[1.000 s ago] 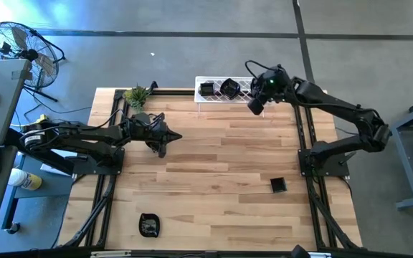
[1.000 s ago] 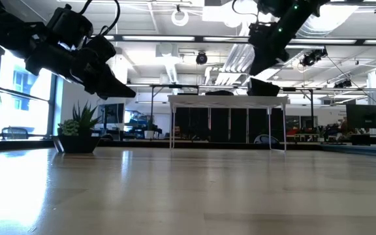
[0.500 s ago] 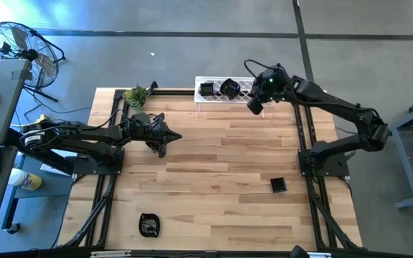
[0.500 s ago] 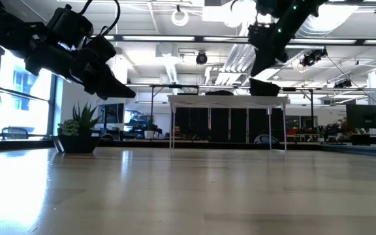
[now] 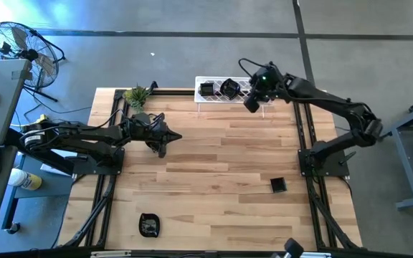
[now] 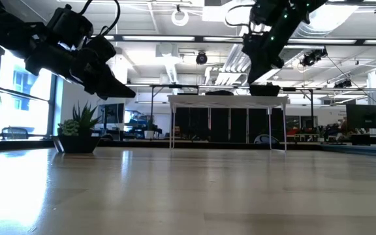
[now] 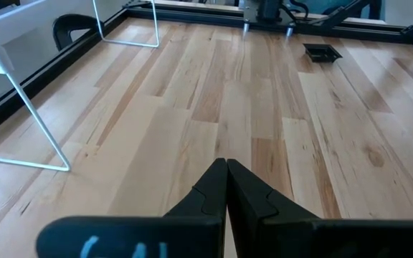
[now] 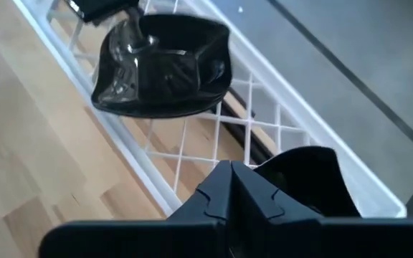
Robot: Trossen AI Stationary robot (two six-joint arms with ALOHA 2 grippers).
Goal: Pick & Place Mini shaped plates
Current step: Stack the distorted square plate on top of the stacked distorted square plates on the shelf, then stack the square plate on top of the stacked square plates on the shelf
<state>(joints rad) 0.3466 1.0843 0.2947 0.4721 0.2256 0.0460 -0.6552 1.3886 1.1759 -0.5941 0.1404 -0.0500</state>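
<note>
The left gripper [image 5: 173, 136] hangs above the table's [image 5: 214, 179] left-centre, fingers pressed together on nothing. Right of it, two mini plates [image 5: 229, 88] sit on the white rack [image 5: 210, 95] at the far edge. The right gripper [image 5: 251, 104] hovers over the rack's right end, closed on nothing.

A pale wood table [image 5: 214, 165] carries a white wire rack [image 5: 260, 109] on thin legs along its far edge, a small green plant [image 5: 136, 95] at the far left corner, one square black plate [image 5: 278, 185] near the right side, and another black plate [image 5: 148, 225] near the front left. Black frame rails [image 5: 110, 188] run along both sides.
</note>
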